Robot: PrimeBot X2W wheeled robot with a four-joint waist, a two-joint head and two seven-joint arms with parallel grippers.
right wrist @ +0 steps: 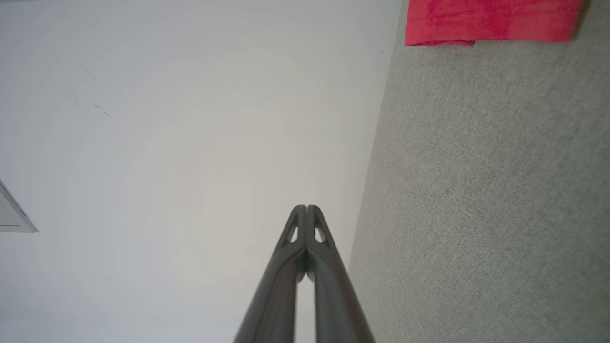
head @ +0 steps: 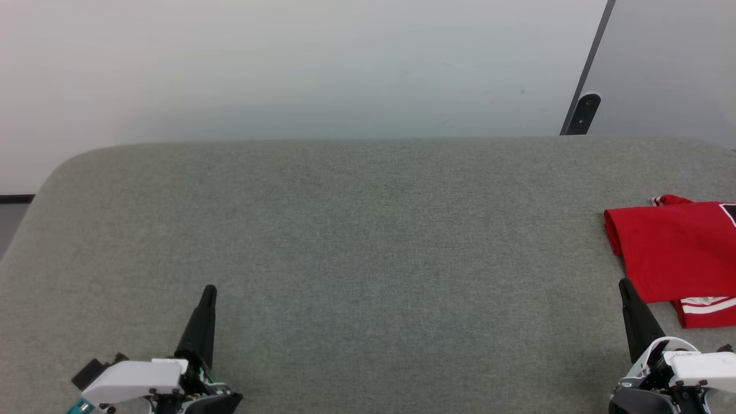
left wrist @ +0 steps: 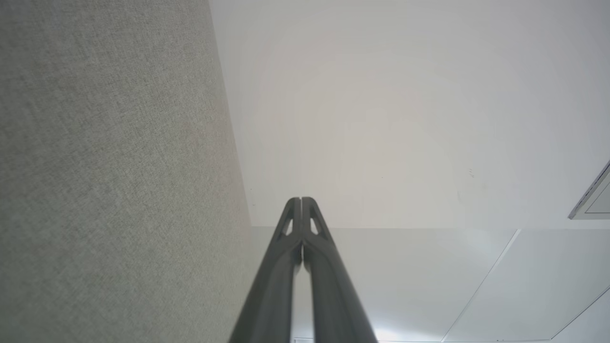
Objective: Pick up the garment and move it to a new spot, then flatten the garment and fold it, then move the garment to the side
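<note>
A wide surface point(head: 368, 241) covered in grey-green woven fabric spans the head view, its far edge straight and its far left corner rounded. Behind the surface rises a plain, pale wall point(head: 287, 69), unmarked apart from a few faint specks. Beyond the surface's far right end stands a grey panel point(head: 673, 63) with a slanted dark edge, and a small dark bracket point(head: 585, 112) sits at the foot of that edge, just above the surface's far rim. Off the surface's left end, a short dark strip point(head: 16, 199) runs low along the wall. The garment point(head: 670, 253) lies flat on the right end of the surface, partly cut off by the picture's edge: red cloth in a neat block, with white-striped trim along its near side and a scrap of black lettering. The left gripper point(head: 209, 290) hovers over the surface's near left part, its two dark fingers pressed together and holding nothing. The right gripper point(head: 623, 283) is over the surface's near right part, just beside the garment's near corner, fingers likewise pressed together and empty.
</note>
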